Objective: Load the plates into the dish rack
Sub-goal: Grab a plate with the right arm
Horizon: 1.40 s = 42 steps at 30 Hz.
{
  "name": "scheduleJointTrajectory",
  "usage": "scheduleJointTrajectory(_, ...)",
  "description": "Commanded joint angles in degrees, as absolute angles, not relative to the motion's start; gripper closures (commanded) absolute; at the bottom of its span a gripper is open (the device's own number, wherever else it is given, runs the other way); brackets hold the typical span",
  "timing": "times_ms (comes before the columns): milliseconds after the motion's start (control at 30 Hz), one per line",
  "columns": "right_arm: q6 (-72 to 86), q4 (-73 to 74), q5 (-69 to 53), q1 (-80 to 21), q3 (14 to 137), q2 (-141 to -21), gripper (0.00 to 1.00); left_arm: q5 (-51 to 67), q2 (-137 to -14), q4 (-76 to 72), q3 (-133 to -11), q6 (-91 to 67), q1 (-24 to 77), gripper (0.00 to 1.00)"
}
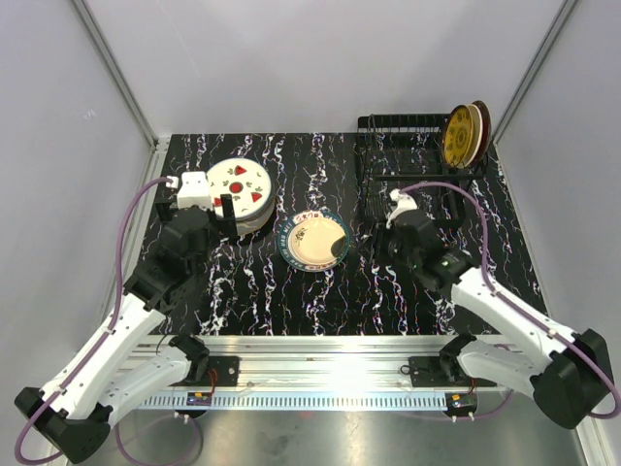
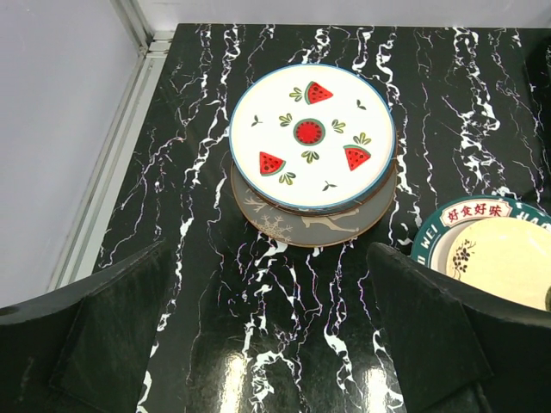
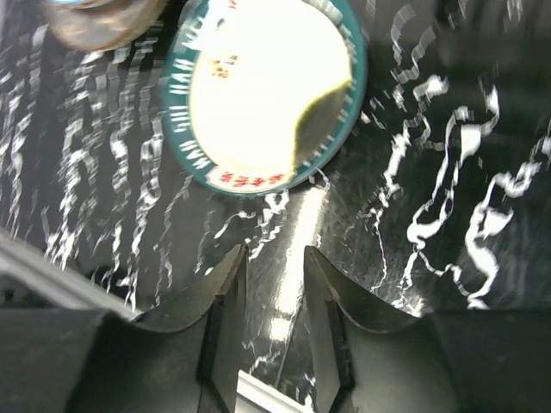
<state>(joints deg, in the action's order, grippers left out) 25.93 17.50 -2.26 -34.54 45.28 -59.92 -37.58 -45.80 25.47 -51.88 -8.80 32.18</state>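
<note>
The right pincer (image 3: 277, 323) has its two fingers a narrow gap apart, with only bare table showing between them; it holds nothing. Just ahead of it, apart from the fingertips, a teal-rimmed plate (image 3: 267, 95) lies flat on the black marbled table (image 1: 291, 301), its cream centre marked by a dark curved patch on the side nearer the pincer. The wrist view is blurred, so finer detail on the rim cannot be read there.

The left pincer (image 2: 275, 344) is spread wide and empty, hovering over the table. Beyond it sits a small stack: a watermelon plate (image 2: 312, 138) on top and a brown plate (image 2: 310, 228) peeping out beneath, shifted a little toward the pincer. How many more lie under them cannot be told. The teal-rimmed plate is near this stack, on its right, not touching it.

At the far right corner stands the dish rack (image 1: 388, 126), black wire. Three plates are upright in its right end: a yellow plate (image 1: 460, 138) in front, a cream plate close behind it and a dark red plate (image 1: 482, 118) last. The right arm lies between the teal-rimmed plate and the rack's near side.
</note>
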Motion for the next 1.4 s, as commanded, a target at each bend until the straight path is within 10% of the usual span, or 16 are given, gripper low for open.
scheduleJointTrajectory(0, 36.9, 3.3, 4.7, -36.1, 41.9, -61.6, 0.60, -39.9, -45.0, 21.4, -51.2, -8.4, 32.4, 0.01)
scheduleJointTrajectory(767, 49.3, -10.3, 15.7, -37.7, 45.3, -92.4, 0.36, -36.4, -48.3, 22.6, -51.8, -8.6, 32.4, 0.01)
scheduleJointTrajectory(1367, 49.3, -1.4, 22.4, -40.8, 51.2, -100.3, 0.37, -34.6, -48.8, 23.4, -52.4, -8.8, 32.5, 0.01)
